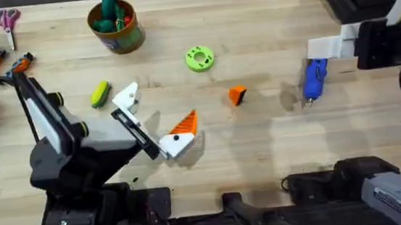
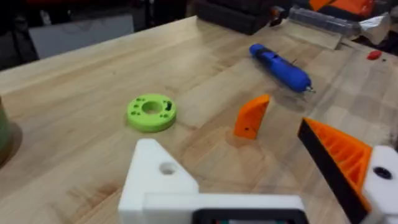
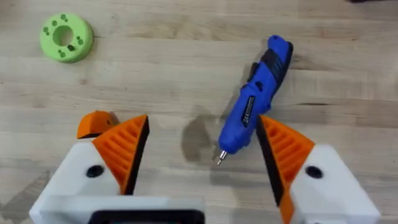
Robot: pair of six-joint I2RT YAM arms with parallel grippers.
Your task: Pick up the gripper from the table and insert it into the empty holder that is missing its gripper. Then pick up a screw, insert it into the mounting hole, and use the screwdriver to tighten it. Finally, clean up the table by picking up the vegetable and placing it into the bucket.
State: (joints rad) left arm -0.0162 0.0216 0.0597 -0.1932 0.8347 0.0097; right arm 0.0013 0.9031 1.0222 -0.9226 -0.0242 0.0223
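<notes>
Tabletop point(image 1: 266, 34) of pale wood. Small orange wedge with dark end, stands loose mid-tabletop, between left gripper point(image 1: 154, 120) and screwdriver point(image 1: 314, 80). Left jaws wide open, empty: one finger carries orange ribbed tip, other is bare white holder point(image 1: 126, 98) with mounting hole. Right gripper point(image 3: 202, 149) hovers over blue screwdriver, jaws wide open, holding nothing. Yellow-green vegetable point(image 1: 100, 93) lies beside holder. Bucket point(image 1: 115, 24) near far edge; green ring disc point(image 1: 199, 58) apart.
</notes>
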